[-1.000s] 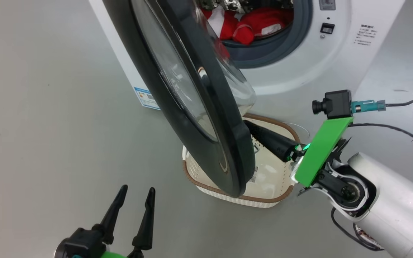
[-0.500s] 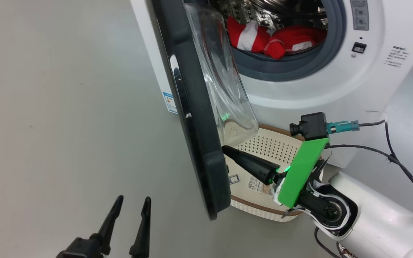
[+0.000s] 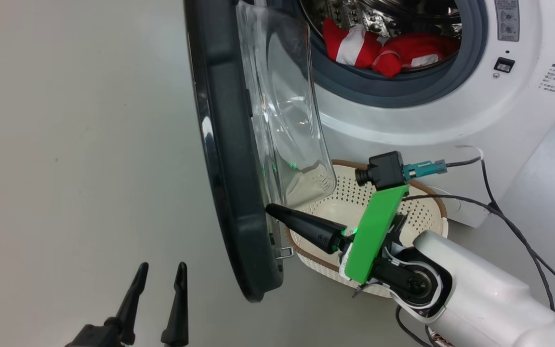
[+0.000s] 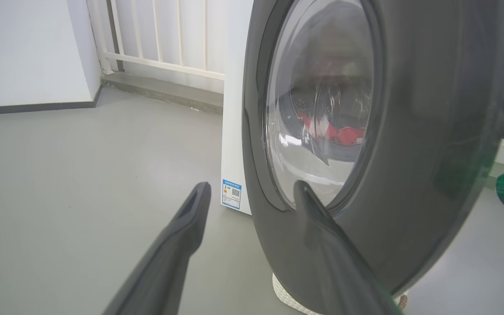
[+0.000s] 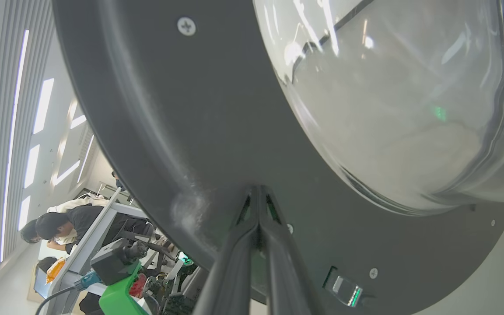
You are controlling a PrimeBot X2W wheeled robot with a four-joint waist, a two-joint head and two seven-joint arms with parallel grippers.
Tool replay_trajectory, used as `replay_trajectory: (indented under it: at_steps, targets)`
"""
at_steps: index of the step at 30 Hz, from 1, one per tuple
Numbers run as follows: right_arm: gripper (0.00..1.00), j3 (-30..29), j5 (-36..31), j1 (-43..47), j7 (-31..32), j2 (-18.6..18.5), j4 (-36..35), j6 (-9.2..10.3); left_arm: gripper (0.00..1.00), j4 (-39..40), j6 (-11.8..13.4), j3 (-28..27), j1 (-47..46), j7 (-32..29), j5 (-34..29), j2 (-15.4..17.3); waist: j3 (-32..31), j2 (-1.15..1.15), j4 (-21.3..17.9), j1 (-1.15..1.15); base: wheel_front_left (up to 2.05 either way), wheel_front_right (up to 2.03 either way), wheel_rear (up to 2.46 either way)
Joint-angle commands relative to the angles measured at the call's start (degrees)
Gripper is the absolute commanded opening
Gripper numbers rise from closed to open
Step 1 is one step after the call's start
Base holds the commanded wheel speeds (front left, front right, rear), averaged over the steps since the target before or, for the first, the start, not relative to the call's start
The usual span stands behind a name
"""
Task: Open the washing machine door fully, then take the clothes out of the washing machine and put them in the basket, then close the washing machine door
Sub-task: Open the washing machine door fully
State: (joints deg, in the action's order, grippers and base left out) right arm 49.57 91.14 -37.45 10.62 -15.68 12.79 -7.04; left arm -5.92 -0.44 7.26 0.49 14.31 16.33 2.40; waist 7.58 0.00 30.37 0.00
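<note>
The washing machine (image 3: 451, 120) stands with its round black-rimmed door (image 3: 229, 168) swung out, nearly edge-on in the head view, its glass bowl (image 3: 282, 120) facing the drum. Red and white clothes (image 3: 388, 48) lie in the drum. The cream basket (image 3: 422, 212) sits on the floor below the opening, beside the door's lower edge. My right gripper (image 3: 270, 209) is shut, its tips pressed against the inner face of the door (image 5: 169, 109) near the bottom rim (image 5: 258, 190). My left gripper (image 3: 159, 272) is open and holds nothing, on the outer side of the door (image 4: 431, 131).
Grey floor spreads to the left of the door. Black cables (image 3: 513, 226) trail from my right wrist past the machine's front. A white railing (image 4: 160, 39) and wall stand behind the machine. A person (image 5: 50, 227) sits at a desk far off.
The door has swung farther open, from slanted across the opening to nearly edge-on, with my shut right gripper following on its inner side. The head camera has shifted too. My left gripper stays open.
</note>
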Motion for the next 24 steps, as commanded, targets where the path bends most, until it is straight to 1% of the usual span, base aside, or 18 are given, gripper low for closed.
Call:
replay_trajectory:
  at_steps: [1,14,23,24]
  targets:
    - [0.0,0.7,-1.3,-1.7,0.1,2.2,-1.1,-0.45,1.0,1.9,0.6,-2.3,0.2,0.7,0.7,0.5,0.3,0.0,0.2,0.0,0.0,0.0,0.0]
    - [0.0,1.4,-1.3,-2.7,0.1,4.0,-0.5,-0.45,1.0,2.4,1.1,-2.3,0.1,0.7,0.7,0.5,0.2,0.0,0.3,0.0,0.0,0.0,0.0]
    - [0.0,1.5,-2.4,-1.6,-2.2,2.7,0.0,-0.45,1.0,1.5,0.1,-2.5,-0.4,0.7,0.4,0.5,-0.4,0.0,-0.1,0.0,0.0,0.0,0.0]
    - [0.08,1.6,-2.4,-1.2,-2.8,2.2,0.2,-0.45,1.0,1.1,-0.2,-2.6,-0.6,0.7,0.3,0.5,-0.6,0.0,-0.2,0.0,0.0,0.0,0.0]
